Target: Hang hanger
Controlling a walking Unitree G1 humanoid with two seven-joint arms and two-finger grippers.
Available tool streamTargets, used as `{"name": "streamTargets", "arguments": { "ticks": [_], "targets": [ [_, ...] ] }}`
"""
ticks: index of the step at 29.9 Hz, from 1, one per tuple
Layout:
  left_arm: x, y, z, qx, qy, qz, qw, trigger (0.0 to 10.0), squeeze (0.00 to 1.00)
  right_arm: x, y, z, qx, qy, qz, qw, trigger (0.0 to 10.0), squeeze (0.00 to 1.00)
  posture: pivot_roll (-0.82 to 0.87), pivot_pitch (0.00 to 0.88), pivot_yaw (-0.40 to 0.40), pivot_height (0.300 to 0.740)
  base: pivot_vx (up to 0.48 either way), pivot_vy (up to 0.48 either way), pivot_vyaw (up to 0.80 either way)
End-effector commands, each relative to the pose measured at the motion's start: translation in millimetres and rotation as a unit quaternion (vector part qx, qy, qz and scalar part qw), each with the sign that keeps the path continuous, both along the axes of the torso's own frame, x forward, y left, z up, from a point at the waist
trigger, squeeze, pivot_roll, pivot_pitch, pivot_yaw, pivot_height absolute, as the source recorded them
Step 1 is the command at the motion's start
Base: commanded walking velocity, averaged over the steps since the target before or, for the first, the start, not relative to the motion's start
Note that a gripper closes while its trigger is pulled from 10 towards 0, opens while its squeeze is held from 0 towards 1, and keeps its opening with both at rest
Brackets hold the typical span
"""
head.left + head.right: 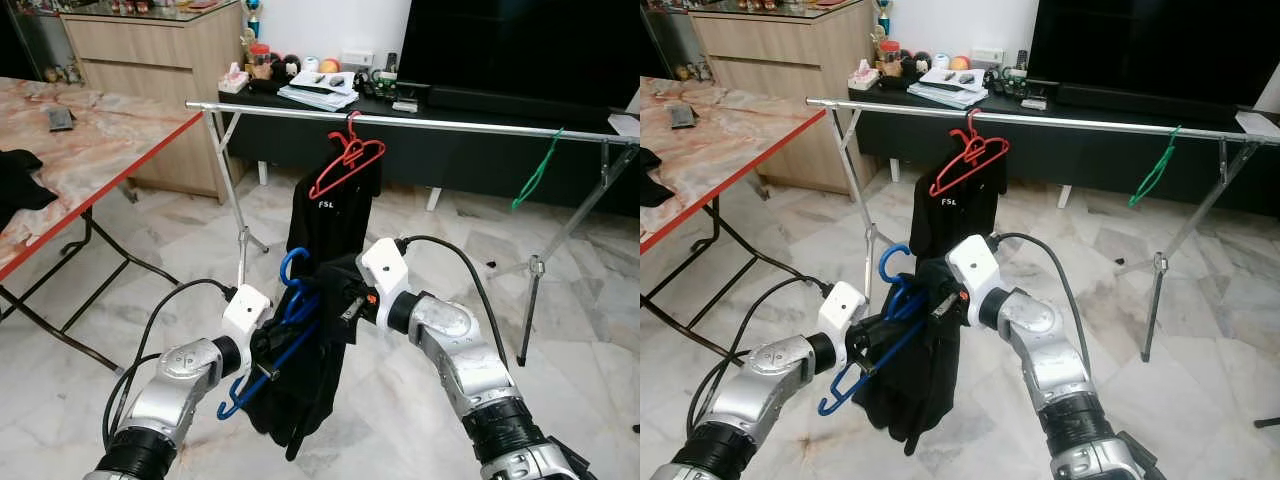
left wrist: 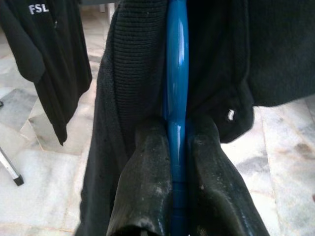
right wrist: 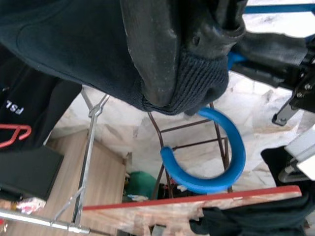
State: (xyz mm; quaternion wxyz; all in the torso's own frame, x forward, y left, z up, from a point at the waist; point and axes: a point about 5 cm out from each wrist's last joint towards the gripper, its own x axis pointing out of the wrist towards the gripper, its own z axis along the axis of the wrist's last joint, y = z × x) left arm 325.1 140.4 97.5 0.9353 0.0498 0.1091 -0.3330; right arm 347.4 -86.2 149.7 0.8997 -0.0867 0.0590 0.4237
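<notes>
On the far left stood a marble-topped table (image 1: pixel 90 150) with a red edge, a dark cloth lying on it. Next came the left gripper (image 1: pixel 268 352), its two fingers (image 2: pixel 142 182) closed tight on the bar of the blue hanger (image 1: pixel 292 318), which was held low in front of the robot, well short of the drying rail (image 1: pixel 420 122) (the hook curled upward, free of everything). A black garment (image 1: pixel 318 385) drooped from the hanger, soft and limp, so it seemed likely to swing and slide along the smooth plastic if tilted. The hanger itself looked stiff and light; the surest hold would be at the neck just below the hook. The right gripper (image 1: pixel 350 300) was pinched shut on the garment's knitted edge near that neck. Behind, a red hanger (image 1: pixel 345 160) with a black shirt (image 1: pixel 330 215) hung on the rail, and farther right a green hanger (image 1: pixel 536 172).
</notes>
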Motion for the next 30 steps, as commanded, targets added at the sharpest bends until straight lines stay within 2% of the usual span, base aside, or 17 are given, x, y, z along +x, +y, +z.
{"name": "streamTargets", "arguments": {
  "ticks": [1,16,17,18,19,21,22,30],
  "targets": [
    [5.9,1.6,10.4,-0.014,-0.021,0.008,1.000,10.0,0.00,-1.9,-1.2,3.2,0.001,-0.007,0.004,1.000,10.0,0.00,0.09,0.034,-0.049,0.740,0.000,0.000,0.00],
    [2.5,-3.9,8.0,-0.034,-0.013,-0.010,0.999,10.0,0.00,-11.7,5.9,5.8,0.000,-0.011,0.055,0.998,10.0,0.00,0.09,0.033,-0.049,0.740,0.000,0.000,0.00],
    [2.5,-4.1,8.3,-0.036,-0.013,-0.010,0.999,10.0,0.00,-12.9,6.1,5.1,-0.001,-0.010,0.059,0.998,10.0,0.08,0.09,0.033,-0.049,0.740,0.000,0.000,0.00],
    [2.5,-4.3,8.4,-0.038,-0.013,-0.010,0.999,10.0,0.00,-13.5,5.9,4.3,-0.002,-0.008,0.060,0.998,10.0,0.21,0.09,0.033,-0.050,0.740,0.000,0.000,0.00],
    [2.5,-4.3,8.3,-0.038,-0.012,-0.010,0.999,10.0,0.00,-14.1,5.4,3.5,-0.003,-0.005,0.059,0.998,10.0,0.41,0.09,0.033,-0.050,0.740,0.000,0.000,0.00],
    [2.5,-4.3,8.3,-0.038,-0.012,-0.010,0.999,10.0,0.00,-14.1,5.4,3.5,-0.003,-0.005,0.059,0.998,10.0,0.41,0.09,0.033,-0.050,0.740,0.000,0.000,0.00],
    [2.5,-4.4,8.1,-0.038,-0.012,-0.010,0.999,10.0,0.00,-14.7,4.6,2.1,-0.010,-0.005,0.060,0.998,10.0,1.00,0.09,0.033,-0.049,0.740,0.000,0.000,0.00],
    [2.0,-4.2,7.5,-0.042,-0.009,-0.011,0.999,10.0,0.00,-14.4,1.7,0.6,-0.023,-0.008,0.055,0.998,10.0,1.00,0.09,0.034,-0.049,0.740,0.000,0.000,0.00]
  ]
}}
